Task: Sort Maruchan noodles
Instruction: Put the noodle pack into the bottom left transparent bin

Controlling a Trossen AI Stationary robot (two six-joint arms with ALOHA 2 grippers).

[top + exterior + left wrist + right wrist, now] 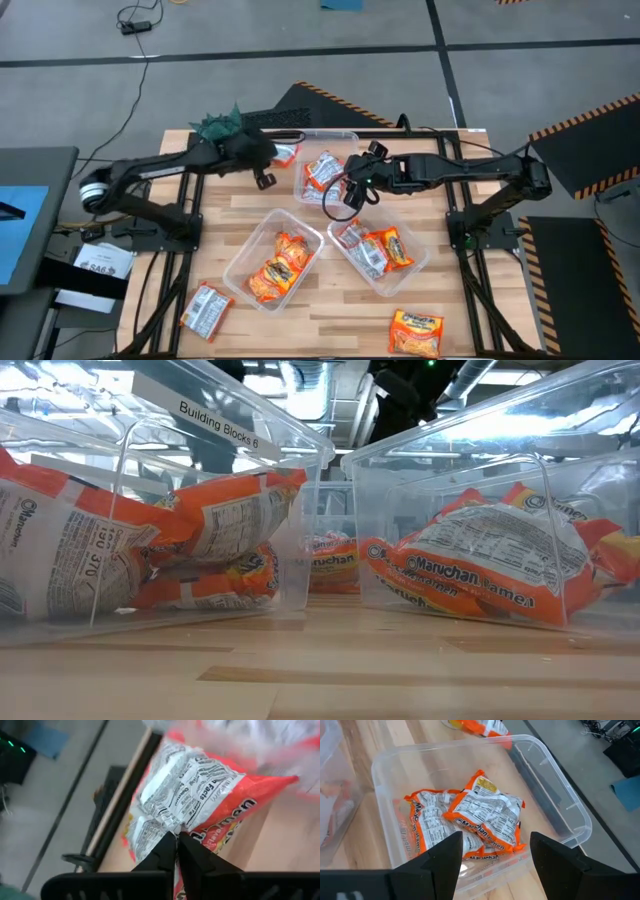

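My left gripper (272, 163) is at the far left of the table, shut on a silvery-grey and orange noodle packet (200, 790), which shows beside the far tub's left corner (287, 155). My right gripper (495, 840) hovers open above the far clear tub (345, 140), touching nothing. Two noodle packets (485, 820) lie flat on that tub's floor. More orange packets (280, 265) lie in the near left tub (240, 262), and others (378, 250) lie in the near right tub (412, 265). My left gripper pinches a raised crinkle in the middle of the packet's printed back face (172, 822) between its two fingers (162, 852). The fingers slant down at it. The packet spreads beyond the fingertips and looks lifted off the table.
Two loose packets lie on the wood near the front edge, one at the left (205, 310) and one at the right (415, 332). A small green plant (220, 125) stands at the far left corner. The low view shows the two near tubs (150, 510) (480, 540) close up.
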